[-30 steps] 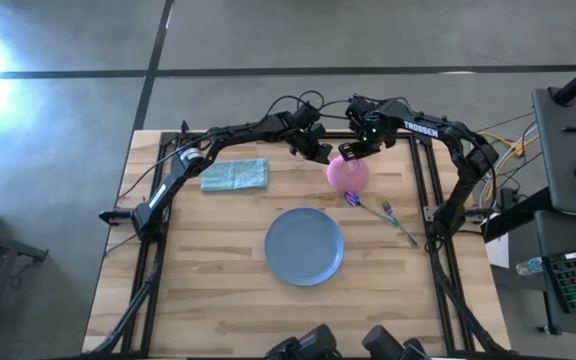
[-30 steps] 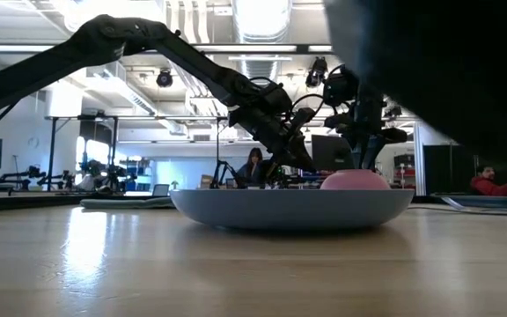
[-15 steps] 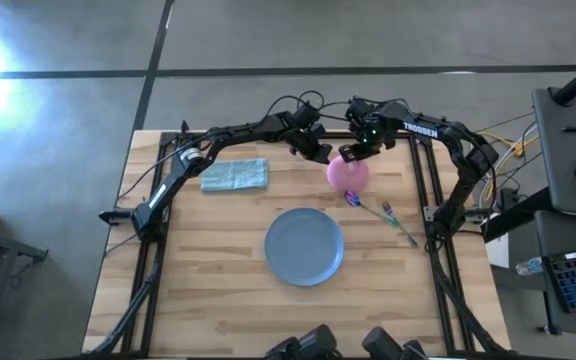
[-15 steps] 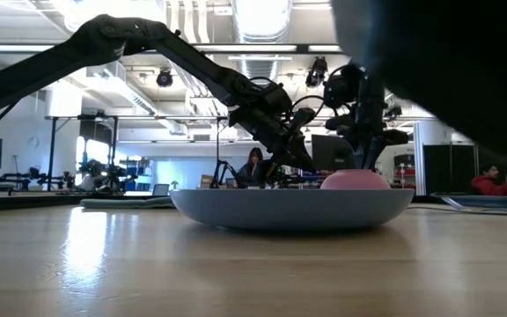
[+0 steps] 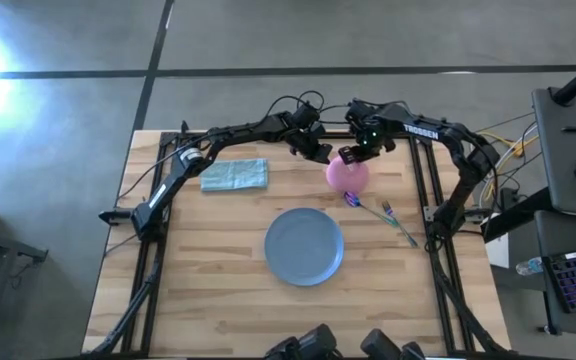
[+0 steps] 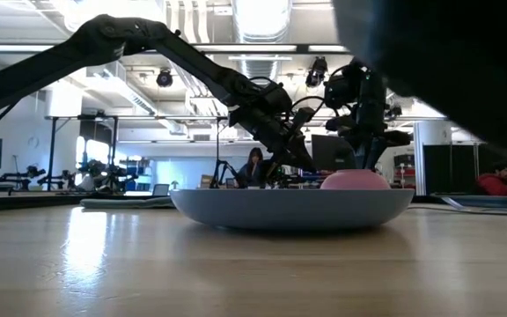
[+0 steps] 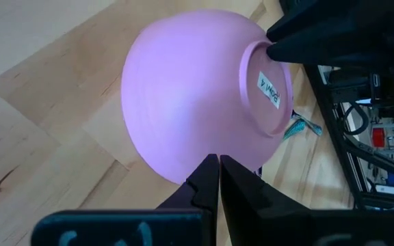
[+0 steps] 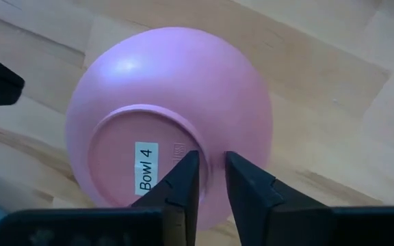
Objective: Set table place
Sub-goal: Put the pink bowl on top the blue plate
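A pink bowl [image 5: 348, 176] lies upside down on the wooden table [image 5: 208, 290] at the far right of centre, rim on the wood. A round blue plate [image 5: 304, 246] lies nearer. A purple-headed spoon [image 5: 353, 200] and a pale green fork [image 5: 400, 225] lie right of the plate. My right gripper [image 8: 211, 160] is over the bowl's upturned base, fingers nearly shut astride its foot ring. My left gripper [image 7: 214, 160] is shut at the bowl's left far side. My right gripper has the bowl's foot ring [image 8: 205, 145] between its two fingers, one inside the ring and one outside. The fingers come from above, nearly straight down. The bowl sits upside down with its rim on the table. My left gripper's shut fingertips [image 7: 209, 171] lie at the bowl's outer wall, level with its upturned base; I cannot tell whether they touch it.
A folded teal cloth [image 5: 234, 174] lies at the far left of the table. Black rails [image 5: 420, 180] run along the table's sides. Bare wood lies left of the plate and at the near edge.
My right gripper has sunk and closed a little over the bowl. The bowl, plate, spoon and fork have stayed in place.
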